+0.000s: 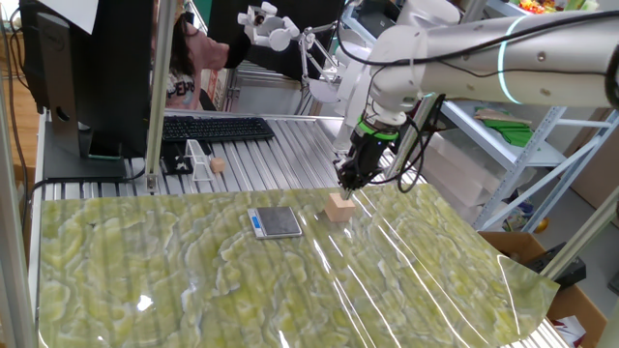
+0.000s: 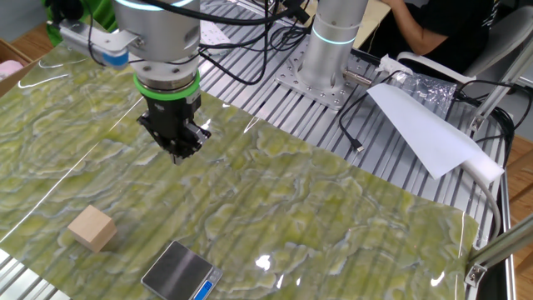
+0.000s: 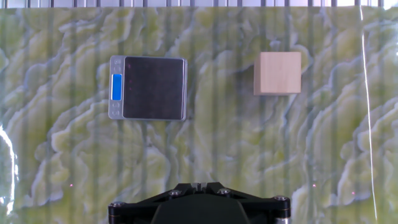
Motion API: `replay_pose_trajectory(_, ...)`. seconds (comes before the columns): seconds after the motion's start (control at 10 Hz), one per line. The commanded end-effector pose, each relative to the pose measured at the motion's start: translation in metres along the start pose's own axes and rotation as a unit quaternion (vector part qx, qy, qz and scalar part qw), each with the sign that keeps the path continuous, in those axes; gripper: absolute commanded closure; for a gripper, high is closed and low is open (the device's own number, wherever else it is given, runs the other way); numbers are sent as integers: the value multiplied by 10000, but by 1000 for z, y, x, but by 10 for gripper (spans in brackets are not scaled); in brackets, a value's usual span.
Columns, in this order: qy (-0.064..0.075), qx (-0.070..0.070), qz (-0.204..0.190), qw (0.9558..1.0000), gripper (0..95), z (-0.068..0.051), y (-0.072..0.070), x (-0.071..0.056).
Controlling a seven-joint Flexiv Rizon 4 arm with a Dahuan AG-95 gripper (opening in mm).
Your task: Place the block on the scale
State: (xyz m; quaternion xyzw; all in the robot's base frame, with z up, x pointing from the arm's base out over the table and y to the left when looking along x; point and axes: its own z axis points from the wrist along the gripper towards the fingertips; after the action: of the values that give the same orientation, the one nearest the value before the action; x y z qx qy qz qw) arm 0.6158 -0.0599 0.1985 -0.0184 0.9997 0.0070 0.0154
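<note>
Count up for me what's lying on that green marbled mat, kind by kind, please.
Wooden block: 1
Digital scale: 1
Total: 2
Both sit apart on the mat; the gripper hangs above it, shut and holding nothing.

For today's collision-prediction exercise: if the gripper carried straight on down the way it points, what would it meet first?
Probably the green marbled mat. The shut gripper hangs over bare mat, apart from the block and scale.
</note>
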Motion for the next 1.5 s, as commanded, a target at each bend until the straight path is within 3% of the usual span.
replay_pose_trajectory(0.1,44,-3,-12,10000,950,0,0,-2)
replay_pose_trajectory(0.7,72,11,115,9999,950,12,5,-7)
replay_pose_trajectory(1.1,85,12,445,9990,950,12,5,-6)
replay_pose_trajectory(1.3,200,14,522,9984,950,12,5,-6)
replay_pose_trajectory(1.5,202,22,729,9971,950,12,5,-6)
